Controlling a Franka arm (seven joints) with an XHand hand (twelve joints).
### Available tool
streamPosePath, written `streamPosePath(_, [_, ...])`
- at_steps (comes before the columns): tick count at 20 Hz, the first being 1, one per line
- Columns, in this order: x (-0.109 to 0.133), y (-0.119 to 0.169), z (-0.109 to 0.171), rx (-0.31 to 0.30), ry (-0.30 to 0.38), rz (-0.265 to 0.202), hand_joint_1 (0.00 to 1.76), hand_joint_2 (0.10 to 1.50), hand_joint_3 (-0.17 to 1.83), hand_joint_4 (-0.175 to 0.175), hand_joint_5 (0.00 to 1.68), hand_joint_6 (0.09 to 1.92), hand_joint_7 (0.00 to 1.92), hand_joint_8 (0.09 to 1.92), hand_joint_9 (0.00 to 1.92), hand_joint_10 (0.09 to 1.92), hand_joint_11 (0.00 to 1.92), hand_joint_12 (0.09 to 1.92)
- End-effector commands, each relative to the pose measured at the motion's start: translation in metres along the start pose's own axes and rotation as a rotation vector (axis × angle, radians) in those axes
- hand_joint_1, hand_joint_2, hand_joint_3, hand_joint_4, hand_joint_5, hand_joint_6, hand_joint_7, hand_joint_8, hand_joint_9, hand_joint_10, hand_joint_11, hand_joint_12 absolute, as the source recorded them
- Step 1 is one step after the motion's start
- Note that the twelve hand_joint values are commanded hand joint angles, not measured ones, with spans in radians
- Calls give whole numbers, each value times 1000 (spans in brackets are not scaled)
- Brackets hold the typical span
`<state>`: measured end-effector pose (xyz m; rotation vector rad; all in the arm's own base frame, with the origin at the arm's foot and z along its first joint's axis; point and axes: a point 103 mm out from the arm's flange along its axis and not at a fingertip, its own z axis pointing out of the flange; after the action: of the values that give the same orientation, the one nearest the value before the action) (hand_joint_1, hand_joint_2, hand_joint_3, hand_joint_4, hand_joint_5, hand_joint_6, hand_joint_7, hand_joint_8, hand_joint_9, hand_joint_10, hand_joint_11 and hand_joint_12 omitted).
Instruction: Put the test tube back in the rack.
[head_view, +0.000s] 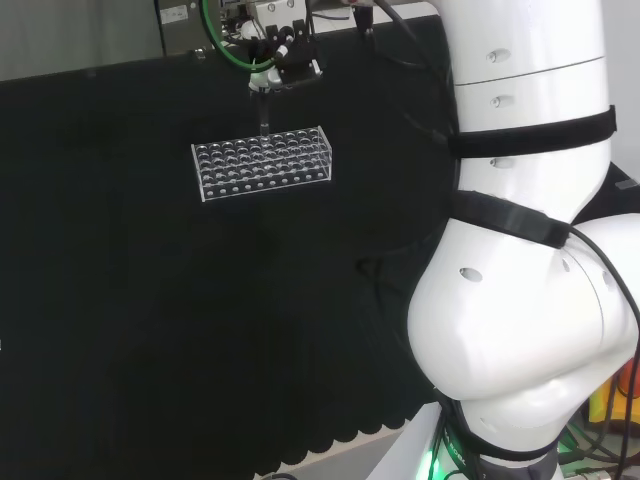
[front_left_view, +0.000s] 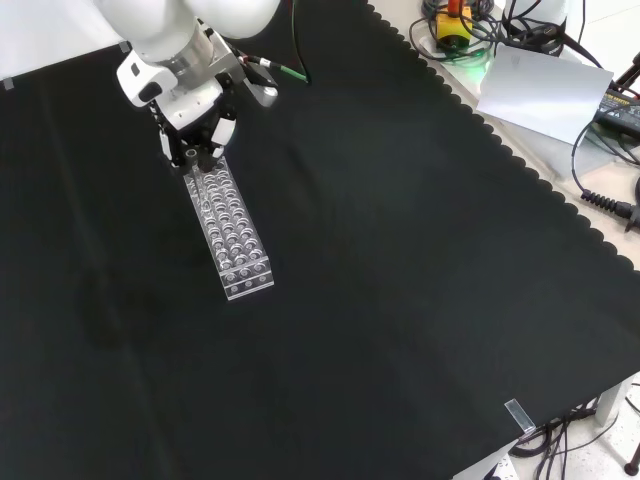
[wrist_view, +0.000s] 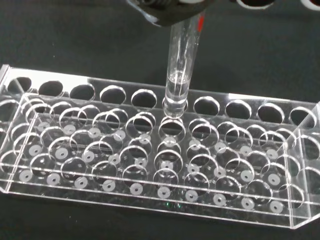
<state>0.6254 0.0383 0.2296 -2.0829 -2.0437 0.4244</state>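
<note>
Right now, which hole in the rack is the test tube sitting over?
The test tube, held by the robot hand, has its tip at a hole in the rack's edge row, about midway along; the neighbouring holes stand empty.

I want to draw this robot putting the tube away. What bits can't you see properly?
- Hand: wrist view, most of it is out of the picture.
- Test tube: wrist view, its top is hidden by the hand.
- Rack: head view, too small to tell whether the tube's tip is in a hole.

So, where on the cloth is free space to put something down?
Free: the wide black cloth between the rack and the scalloped edge. Crowded: the rack's far end in the front view, where the hand holds the test tube.
</note>
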Motion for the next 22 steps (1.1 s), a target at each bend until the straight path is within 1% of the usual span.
streamPosePath(1, [6,4,9,6,4,-8,1237,1030,-175,-175,1476,136,1769,454,1686,580,1292,811])
streamPosePath(11, [7,7,12,27,-1,-2,1237,1030,-175,-175,1477,135,1769,454,1686,581,1292,812])
streamPosePath(16, [6,11,27,34,13,-1,1237,1030,-175,-175,1477,134,1769,455,1686,582,1292,813])
streamPosePath(22, [5,11,30,43,21,0,1237,1030,-175,-175,1477,133,1769,455,1686,583,1292,813])
